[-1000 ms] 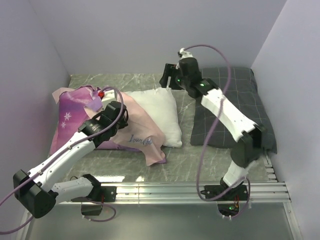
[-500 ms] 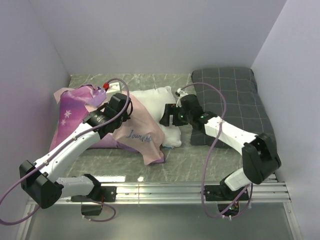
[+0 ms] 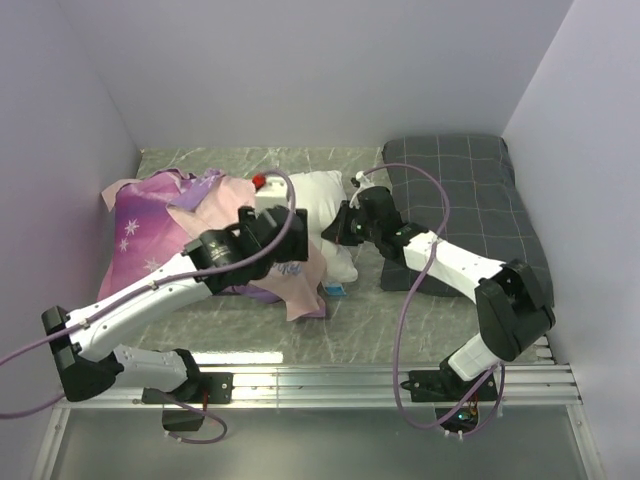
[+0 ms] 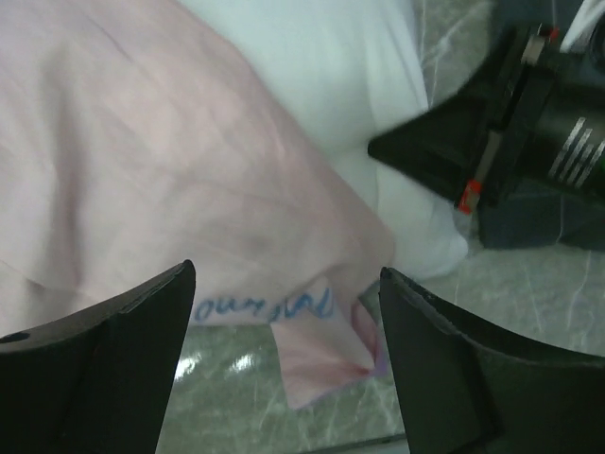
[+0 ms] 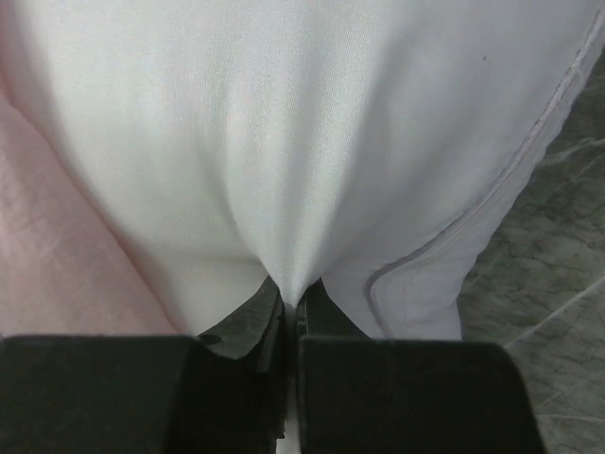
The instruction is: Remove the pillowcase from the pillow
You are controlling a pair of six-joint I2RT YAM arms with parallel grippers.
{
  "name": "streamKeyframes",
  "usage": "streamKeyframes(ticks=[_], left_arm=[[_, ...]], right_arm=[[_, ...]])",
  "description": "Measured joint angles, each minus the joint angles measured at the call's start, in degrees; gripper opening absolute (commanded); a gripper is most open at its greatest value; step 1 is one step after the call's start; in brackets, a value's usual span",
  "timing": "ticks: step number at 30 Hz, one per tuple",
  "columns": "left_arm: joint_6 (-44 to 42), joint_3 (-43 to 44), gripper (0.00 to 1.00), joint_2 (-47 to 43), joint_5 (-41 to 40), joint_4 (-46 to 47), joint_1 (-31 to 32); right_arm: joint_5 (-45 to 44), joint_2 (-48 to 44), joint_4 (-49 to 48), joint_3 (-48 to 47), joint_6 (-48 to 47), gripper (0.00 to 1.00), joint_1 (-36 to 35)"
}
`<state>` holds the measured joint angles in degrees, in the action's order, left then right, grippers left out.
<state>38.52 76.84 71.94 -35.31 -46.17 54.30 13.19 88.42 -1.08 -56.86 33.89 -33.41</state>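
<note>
pillowcase (image 3: pixel 140 228) lay bunched at the left of the bench (image 3: pixel 400 322), its pale pink inside draped over part of the pillow (image 3: pixel 322 192). in the last second my right end effector (image 5: pixel 288 301) dropped from above the white pillow's far edge and clamped the middle of the pillow's right side, an anchor, i judged. my left end effector (image 4: pixel 286 276) let go and hung with its fingers apart above the cloth. i counted one pillowcase, two pillows, two arms.

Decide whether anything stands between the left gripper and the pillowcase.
Nothing visible does. The left gripper hangs open directly over the pillowcase, its pale pink fabric unobstructed between the fingers. The right gripper is off to the side, pinching the pillow.
</note>
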Motion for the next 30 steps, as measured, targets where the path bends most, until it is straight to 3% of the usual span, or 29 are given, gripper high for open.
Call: streamKeyframes(ticks=[2,3,9,10,11,13,14,16,20,24,27,30], left_arm=[[2.25,-0.17,0.87,1.09,-2.32,-2.23,3.37],[3.43,-0.83,0.98,1.84,-3.21,-2.71,3.91],[6.38,-7.65,0.97,6.62,-6.69,-2.78,3.52],[6.43,-8.00,0.90,7.21,-7.04,-2.71,3.19],[6.62,-8.04,0.65,7.52,-7.37,-2.60,2.75],[7.26,-8.04,0.36,7.52,-8.35,-2.29,1.11],[7.10,-8.15,0.17,7.15,-8.63,-2.19,0.11],[6.64,-8.74,0.00,5.40,-8.68,-1.64,-2.56],[3.69,-11.02,0.00,-2.34,-6.27,0.74,-12.46],[0.37,-13.81,0.00,-12.11,-1.79,6.23,-29.22],[-0.79,-16.46,0.00,-16.52,4.42,9.66,-41.75],[-1.55,-19.58,0.00,-18.60,12.70,11.15,-50.25]], right_arm=[[-0.28,-0.46,0.02,0.00,0.48,0.00,-0.11],[-0.39,-0.70,0.02,0.00,0.70,0.00,-0.11],[-1.66,-2.51,1.11,-0.02,0.96,0.00,-0.37],[-1.99,-2.82,1.51,-0.02,0.87,0.00,-0.37],[-2.45,-3.06,1.97,-0.02,0.76,0.00,-0.46],[-3.23,-3.52,3.10,-0.20,0.44,0.00,-0.50],[-3.37,-3.82,3.67,-0.26,0.26,0.00,-0.35],[-3.28,-4.55,4.85,-0.61,0.11,0.00,0.57],[-3.15,-5.95,7.19,-3.23,0.02,0.00,3.76],[-1.27,-8.59,9.29,-5.79,-0.07,0.00,8.28],[1.68,-9.51,9.88,-6.16,0.11,0.00,13.73],[3.02,-8.55,11.32,-6.16,0.09,0.00,19.15]])
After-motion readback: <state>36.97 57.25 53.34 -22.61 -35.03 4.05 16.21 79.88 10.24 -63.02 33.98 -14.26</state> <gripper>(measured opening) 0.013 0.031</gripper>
